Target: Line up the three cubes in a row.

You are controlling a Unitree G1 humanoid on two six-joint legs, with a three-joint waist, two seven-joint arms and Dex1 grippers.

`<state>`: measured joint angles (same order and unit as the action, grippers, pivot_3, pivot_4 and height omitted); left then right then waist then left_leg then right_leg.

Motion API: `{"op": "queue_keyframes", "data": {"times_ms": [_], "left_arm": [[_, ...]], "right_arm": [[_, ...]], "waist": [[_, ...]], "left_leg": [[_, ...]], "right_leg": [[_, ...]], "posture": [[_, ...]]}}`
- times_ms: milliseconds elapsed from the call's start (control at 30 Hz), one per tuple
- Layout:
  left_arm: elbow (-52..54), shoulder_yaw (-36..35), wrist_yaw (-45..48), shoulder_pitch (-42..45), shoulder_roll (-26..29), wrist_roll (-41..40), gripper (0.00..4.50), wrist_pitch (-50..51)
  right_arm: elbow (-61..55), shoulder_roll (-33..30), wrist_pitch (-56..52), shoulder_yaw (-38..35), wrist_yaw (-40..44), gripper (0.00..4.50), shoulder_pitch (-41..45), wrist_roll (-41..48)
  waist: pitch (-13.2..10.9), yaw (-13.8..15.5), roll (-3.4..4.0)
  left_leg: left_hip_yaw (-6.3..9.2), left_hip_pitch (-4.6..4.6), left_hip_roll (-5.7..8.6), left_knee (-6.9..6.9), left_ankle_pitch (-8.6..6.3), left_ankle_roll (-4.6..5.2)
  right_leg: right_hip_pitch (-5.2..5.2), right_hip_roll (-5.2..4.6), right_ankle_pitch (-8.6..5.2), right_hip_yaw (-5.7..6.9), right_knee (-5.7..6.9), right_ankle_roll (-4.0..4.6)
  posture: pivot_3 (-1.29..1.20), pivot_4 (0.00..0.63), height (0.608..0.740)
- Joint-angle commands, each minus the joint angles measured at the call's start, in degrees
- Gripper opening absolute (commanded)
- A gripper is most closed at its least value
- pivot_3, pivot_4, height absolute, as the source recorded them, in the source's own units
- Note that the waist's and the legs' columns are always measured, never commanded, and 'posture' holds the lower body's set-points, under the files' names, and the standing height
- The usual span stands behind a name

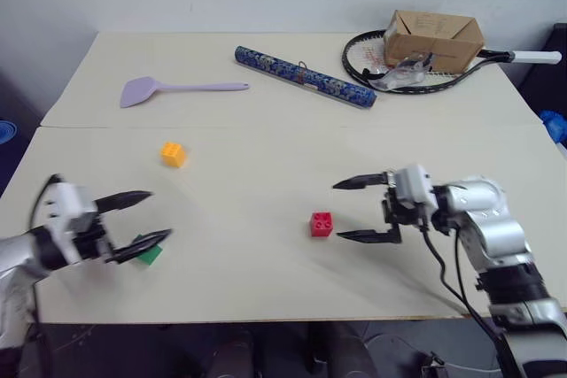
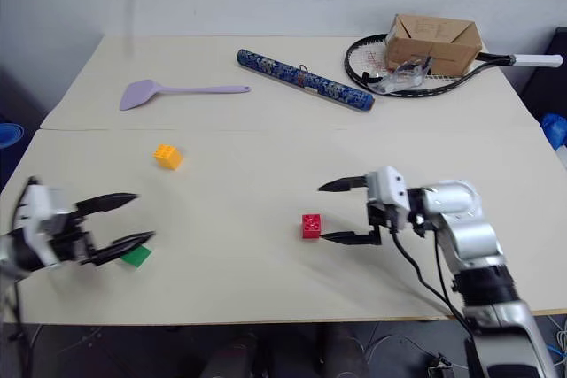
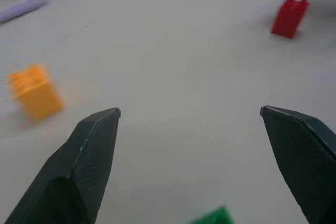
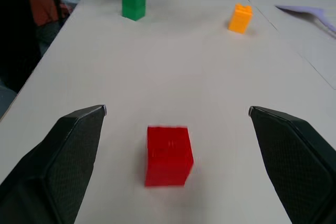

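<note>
Three cubes on the table (image 1: 266, 289), none in a row yet. Red cube (image 1: 322, 224) sitting free near the middle of the front half, just off the tips of the right gripper (image 1: 365, 210), jaws spread wide, holding nothing. Green cube (image 1: 149, 253) close to the front edge toward the left corner, right under the lower finger of the left gripper (image 1: 153, 215), also spread wide and empty. Orange-yellow cube (image 1: 174, 154) further back on the left side, well apart from both grippers.

Could go wrong here:
- Bumping the red cube with a black finger while pulling away or reaching in again, so sliding or tipping it.
- Knocking the green cube toward the front edge, with that edge so near; maybe off the table.
- Closing on a cube off-centre, so twisting it or popping it out.
- Setting cubes down crooked, with big gaps, so no neat row.

Purple spatula (image 1: 142, 90), blue patterned roll (image 1: 304, 77), racket (image 1: 443, 64) and cardboard box (image 1: 434, 37) far back, out of the way.
</note>
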<state>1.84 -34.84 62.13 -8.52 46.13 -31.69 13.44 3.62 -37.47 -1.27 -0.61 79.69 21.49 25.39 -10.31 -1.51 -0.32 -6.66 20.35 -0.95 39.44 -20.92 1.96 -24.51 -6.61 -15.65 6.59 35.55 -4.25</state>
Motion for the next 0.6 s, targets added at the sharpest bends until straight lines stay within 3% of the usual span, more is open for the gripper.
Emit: {"op": "queue_keyframes", "data": {"times_ms": [33,133,233,533,600], "left_arm": [[-3.9,-10.0,-1.0,-5.2,0.5,-2.6,4.50,2.2],[-8.3,-14.6,-1.0,-9.5,0.6,-1.5,4.50,0.8],[-11.0,-16.1,-0.2,-14.3,0.0,-0.3,4.50,0.1],[3.2,-11.0,3.1,-19.1,-2.2,-5.7,4.50,6.7],[6.2,-8.6,-0.1,-16.7,-4.2,-5.1,4.50,5.6]], "right_arm": [[-4.7,0.0,2.0,-6.1,-1.9,4.47,-4.4,4.5],[-6.2,1.3,6.9,-7.9,-0.7,4.47,-9.8,5.3],[-6.6,1.6,5.2,-9.0,-1.8,4.47,-14.5,6.9],[-11.5,3.4,7.3,-6.1,-1.6,4.47,-14.6,8.2],[-13.0,4.5,8.4,-3.2,0.7,4.47,-13.9,8.2]], "waist": [[0.0,0.0,0.00],[0.0,0.0,0.00],[0.0,0.0,-0.04],[0.0,0.4,-0.05],[0.0,0.3,-0.03]], "left_leg": [[0.00,-0.02,0.00,0.00,0.00,0.00],[0.00,-0.06,-0.01,-0.09,-0.03,-0.02],[-0.01,-0.16,-0.01,-0.23,-0.08,-0.07],[0.01,-0.17,0.00,-0.24,-0.33,-0.39],[0.00,-0.17,0.00,-0.25,-0.33,-0.38]], "right_leg": [[0.01,0.00,0.00,-0.01,0.00,0.00],[0.01,-0.01,-0.01,-0.02,-0.04,0.02],[0.05,-0.01,-0.03,-0.04,-0.17,0.05],[-0.02,-0.11,-0.06,-0.08,-0.19,0.13],[-0.02,-0.11,-0.07,-0.09,-0.21,0.13]], "posture": [[0.00,0.150,0.740],[0.00,0.150,0.740],[0.00,0.150,0.740],[0.00,0.150,0.740],[0.00,0.150,0.740]]}}
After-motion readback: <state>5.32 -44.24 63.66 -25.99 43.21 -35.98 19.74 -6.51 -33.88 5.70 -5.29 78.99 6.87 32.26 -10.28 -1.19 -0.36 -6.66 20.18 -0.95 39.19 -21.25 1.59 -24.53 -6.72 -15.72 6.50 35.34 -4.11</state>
